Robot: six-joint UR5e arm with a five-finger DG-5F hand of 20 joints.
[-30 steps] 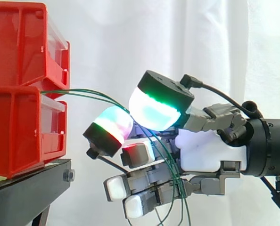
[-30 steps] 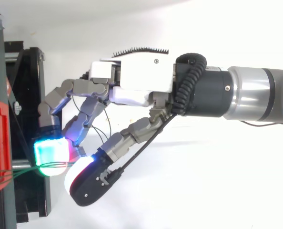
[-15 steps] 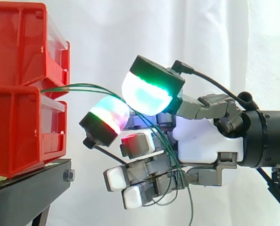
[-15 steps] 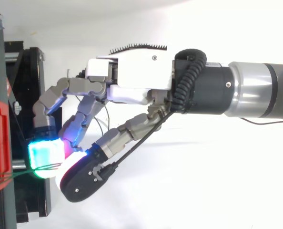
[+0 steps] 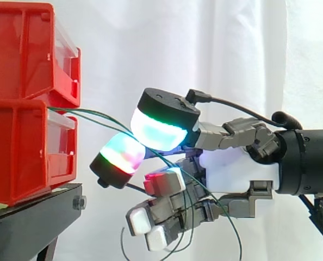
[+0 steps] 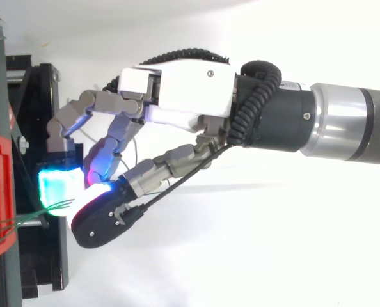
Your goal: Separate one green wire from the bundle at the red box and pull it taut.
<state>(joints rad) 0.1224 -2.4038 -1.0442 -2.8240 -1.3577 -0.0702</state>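
**Here, the hand pinches the green wires by the red boxes**

In the side view, two red boxes [image 5: 20, 152] sit one on top of the other at 9 o'clock. They rest on a black stand [image 5: 36, 217], and a white curtain [image 5: 205, 54] hangs behind everything.

The green wires [image 5: 85, 111] come out from the gap between the two boxes. They run in soft curves toward 4 o'clock, so they are not pulled tight. They are thin and lie close together. I cannot tell if one of them is apart from the rest.

The hand [image 5: 237, 168] comes in from 3 o'clock and stops near the boxes without touching them. Its fingers are curled in. Two big glowing fingertips [image 5: 161, 128] are pressed close, one above the other, and the wires pass between them. The top one shines green and white. The lower one shines green and pink.

Past those tips, the wires go on through the curled lower fingers. Their loose ends hang in loops toward 6 o'clock, under the hand.

In the top view, the boxes are at 9 o'clock, and the wires fan out from them to the pinching tips.
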